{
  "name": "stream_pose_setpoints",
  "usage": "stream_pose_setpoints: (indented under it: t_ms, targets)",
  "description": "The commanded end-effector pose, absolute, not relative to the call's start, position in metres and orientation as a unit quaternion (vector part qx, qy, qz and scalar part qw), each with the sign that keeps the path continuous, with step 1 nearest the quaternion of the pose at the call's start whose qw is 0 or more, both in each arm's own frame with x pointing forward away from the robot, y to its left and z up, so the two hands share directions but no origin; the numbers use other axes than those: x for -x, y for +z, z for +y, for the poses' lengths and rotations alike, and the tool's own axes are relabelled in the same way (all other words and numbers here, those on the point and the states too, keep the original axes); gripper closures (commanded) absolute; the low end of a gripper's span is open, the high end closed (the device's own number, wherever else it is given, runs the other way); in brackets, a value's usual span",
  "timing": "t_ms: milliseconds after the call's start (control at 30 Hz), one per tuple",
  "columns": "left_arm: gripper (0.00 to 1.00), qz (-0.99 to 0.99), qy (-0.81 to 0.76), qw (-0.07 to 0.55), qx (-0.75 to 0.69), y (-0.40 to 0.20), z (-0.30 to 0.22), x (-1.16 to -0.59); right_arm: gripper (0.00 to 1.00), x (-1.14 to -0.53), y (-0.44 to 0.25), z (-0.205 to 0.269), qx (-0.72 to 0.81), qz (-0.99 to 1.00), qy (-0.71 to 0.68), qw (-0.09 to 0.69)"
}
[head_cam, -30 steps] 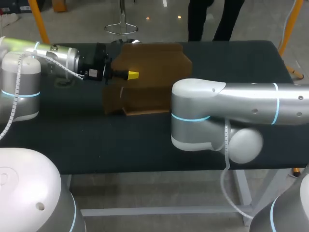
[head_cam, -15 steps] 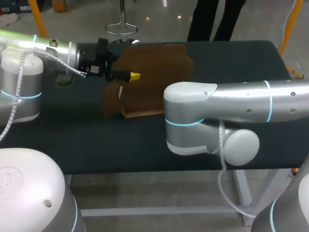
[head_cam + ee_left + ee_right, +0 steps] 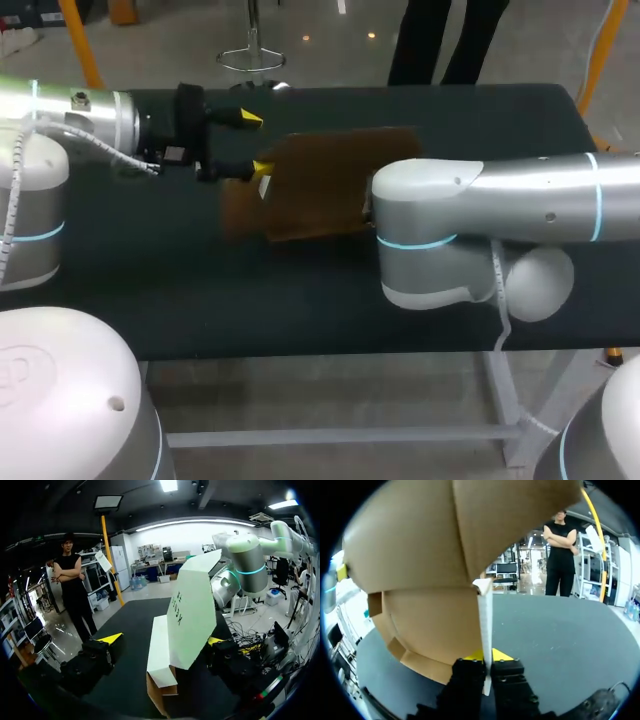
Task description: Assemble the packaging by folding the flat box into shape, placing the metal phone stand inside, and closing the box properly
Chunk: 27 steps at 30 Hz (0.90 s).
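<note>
Where the left arm [image 3: 70, 105] is coming in from nine o'clock, the left gripper [image 3: 253, 144] is hanging over the dark table [image 3: 250, 310] with its yellow fingertips [image 3: 245, 118] spread wide apart. At its three o'clock the brown cardboard box [image 3: 320, 185] is standing partly folded and tilted, its near edge reaching in between those fingertips. The nearer tip may be brushing that edge, though the head view is too cramped to settle it. Further right, the right arm [image 3: 500, 200] is crossing in from three o'clock and is hiding its own gripper from above. In the right wrist view, the right gripper [image 3: 487, 666] is pinching a thin edge of the box from both sides.
</note>
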<state>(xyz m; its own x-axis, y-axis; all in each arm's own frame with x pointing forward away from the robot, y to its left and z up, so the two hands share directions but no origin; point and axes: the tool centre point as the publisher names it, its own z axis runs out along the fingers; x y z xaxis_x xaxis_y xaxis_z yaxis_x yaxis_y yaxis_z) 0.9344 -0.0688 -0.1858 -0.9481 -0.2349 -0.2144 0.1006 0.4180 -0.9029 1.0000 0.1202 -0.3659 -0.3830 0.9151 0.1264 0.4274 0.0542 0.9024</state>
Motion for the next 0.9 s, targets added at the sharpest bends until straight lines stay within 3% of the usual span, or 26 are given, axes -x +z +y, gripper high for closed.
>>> stream_pose_setpoints:
  t_ms: [33, 900]
  targets:
    - [0.0, 0.822, -0.525, 0.207, 0.07, -0.178, -0.057, -0.915, 1.0, -1.002, -0.359, 0.112, -0.457, 0.705, 0.507, 0.195]
    - [0.0, 0.848, -0.45, 0.266, 0.085, -0.154, -0.005, -0.901, 1.0, -1.0, -0.345, 0.099, -0.391, 0.773, 0.499, 0.032]
